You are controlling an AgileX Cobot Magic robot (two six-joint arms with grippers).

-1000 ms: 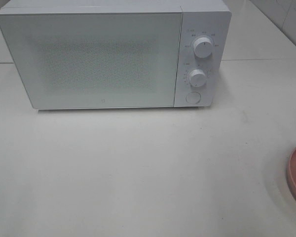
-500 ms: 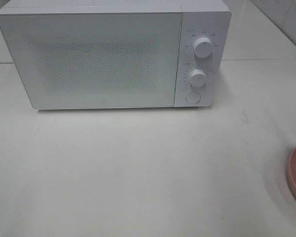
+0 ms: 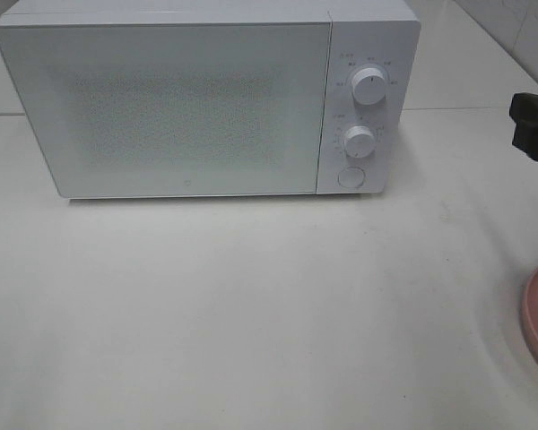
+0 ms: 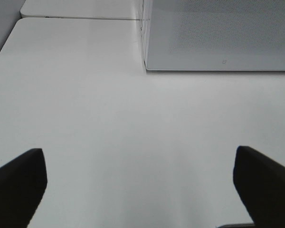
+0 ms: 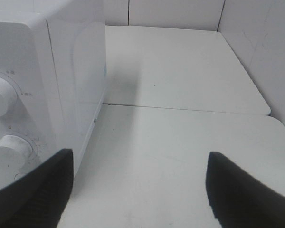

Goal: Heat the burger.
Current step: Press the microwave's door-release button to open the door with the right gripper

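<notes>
White microwave (image 3: 206,98) stood shut, far. My right gripper (image 3: 523,124) had just appeared at the right edge, jaws apart, empty, like my left gripper (image 4: 138,190); burger unseen, so the task was barely starting.

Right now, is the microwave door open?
No, the microwave door is shut, lying flush beside the control panel in the high view.

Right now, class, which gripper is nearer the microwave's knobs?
Right. The right gripper hangs beside the microwave, close to the knobs; the left gripper is back from the door, at its opposite corner.
</notes>
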